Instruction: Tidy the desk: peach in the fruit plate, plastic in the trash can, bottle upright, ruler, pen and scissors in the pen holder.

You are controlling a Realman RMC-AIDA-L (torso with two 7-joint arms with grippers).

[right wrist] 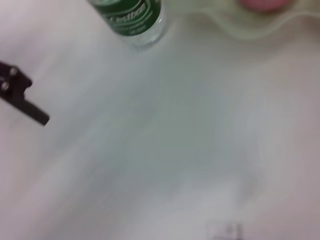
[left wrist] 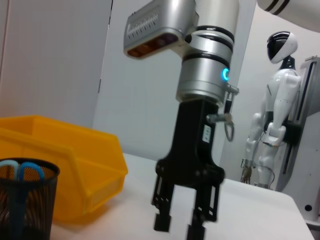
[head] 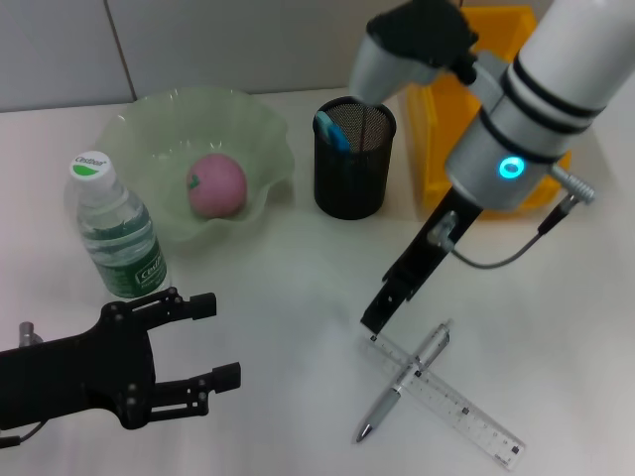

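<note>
Two arms show over the white desk [head: 298, 288]. The right gripper [head: 374, 325] hangs tilted just above the upper end of the clear ruler [head: 451, 402], its fingers [left wrist: 162, 220] a little apart with nothing between them; the left wrist view shows the same small gap. The silver pen [head: 407, 379] lies across the ruler, touching it, and both rest near the desk's front right corner. The left gripper [head: 223, 342] hangs well above the desk by the front left corner, its two black fingers [head: 203, 305] spread wide and holding nothing, just in front of the bottle [head: 114, 228].

That bottle stands upright with its white and green cap on top, close to the left edge and just beside the pale green fruit plate [head: 149, 129]. The pink peach [head: 216, 185] lies inside the plate. Toward the middle of the back edge stands the black mesh pen holder [head: 352, 178], upright, with the blue handles of the scissors [head: 332, 129] showing above its rim. A yellow bin [head: 437, 129] stands just beside the holder on its right, partly hidden by the right arm; what it holds cannot be seen. Past the desk, the left wrist view catches a white humanoid robot [left wrist: 272, 115] standing well apart from everything
</note>
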